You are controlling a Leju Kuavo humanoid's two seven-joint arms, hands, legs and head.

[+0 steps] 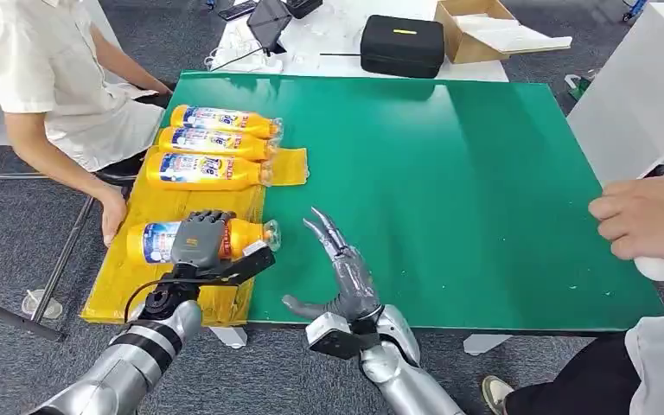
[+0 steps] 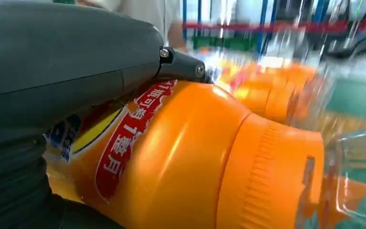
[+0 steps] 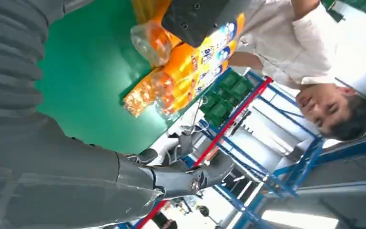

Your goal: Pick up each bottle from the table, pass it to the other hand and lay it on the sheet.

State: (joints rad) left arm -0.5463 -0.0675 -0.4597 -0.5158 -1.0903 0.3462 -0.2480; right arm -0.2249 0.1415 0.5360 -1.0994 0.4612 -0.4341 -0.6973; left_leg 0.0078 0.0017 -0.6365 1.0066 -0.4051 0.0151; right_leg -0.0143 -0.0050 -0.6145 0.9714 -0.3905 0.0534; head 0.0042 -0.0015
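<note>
- Our left hand (image 1: 199, 239) has its fingers (image 1: 210, 218) over the body of an orange bottle (image 1: 246, 235), which lies on its side on the yellow sheet (image 1: 177, 207) near the counter's (image 1: 484, 173) front left corner, its clear cap pointing toward the green middle.
- In the left wrist view the same bottle (image 2: 205, 162) sits right under our hand (image 2: 66, 62), label up. We judge the grip is let go so the bottle can settle beside the others.
- Three more bottles (image 1: 216, 145) lie in a neat row farther back on the sheet, side by side with caps all facing the same way; that row gives us the pattern to match.
- Our right hand (image 1: 346, 268) rests over the counter's front edge, just beside the sheet, fingers (image 1: 328, 232) spread wide and holding nothing. We take it as clear of the bottle and free for the next pick.
- A person's hand (image 1: 112, 212) rests on the sheet's left edge, probably steadying it.
- Another person's hand (image 1: 644, 216) holds something white at the counter's right edge; we cannot tell what it is.
</note>
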